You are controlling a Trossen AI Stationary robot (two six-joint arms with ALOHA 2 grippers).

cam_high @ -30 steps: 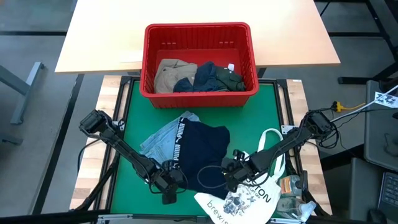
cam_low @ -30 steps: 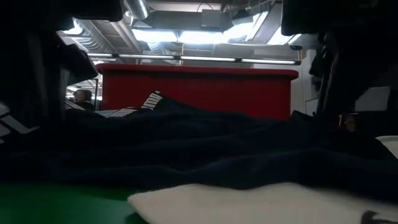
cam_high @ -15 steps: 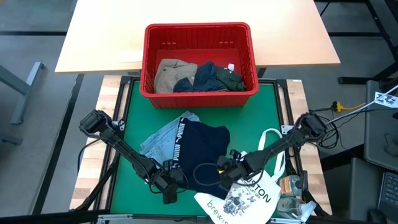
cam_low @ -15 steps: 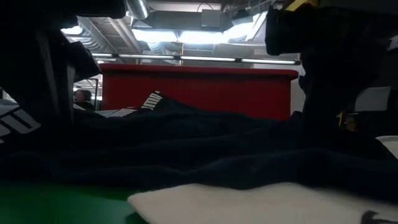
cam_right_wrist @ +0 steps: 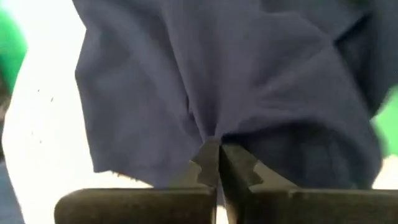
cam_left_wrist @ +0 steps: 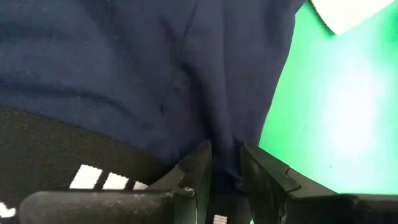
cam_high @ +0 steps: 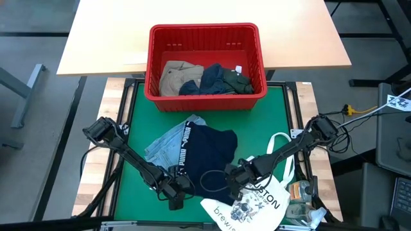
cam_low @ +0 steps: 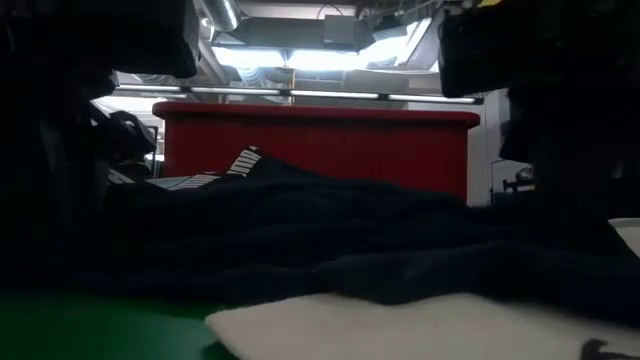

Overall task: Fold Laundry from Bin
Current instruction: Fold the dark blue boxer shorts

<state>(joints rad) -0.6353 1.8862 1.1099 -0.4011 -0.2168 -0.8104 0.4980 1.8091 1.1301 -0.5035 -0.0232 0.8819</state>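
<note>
While the right tool [cam_high: 235, 178] is pinching the limp navy cloth garment [cam_high: 212, 157] near the worktop's front edge, hem corners are offering the surest hold.

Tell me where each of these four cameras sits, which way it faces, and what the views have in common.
High view: above the table, looking straight down; both arms, the bin, the navy garment.
Low view: at table height, looking level at the bin wall; dark arm parts at both sides.
Left wrist view: on the left arm; left gripper part open at navy cloth.
Right wrist view: on the right arm; right gripper pinching a navy fold.
Shared: the navy garment shows in all four.
</note>
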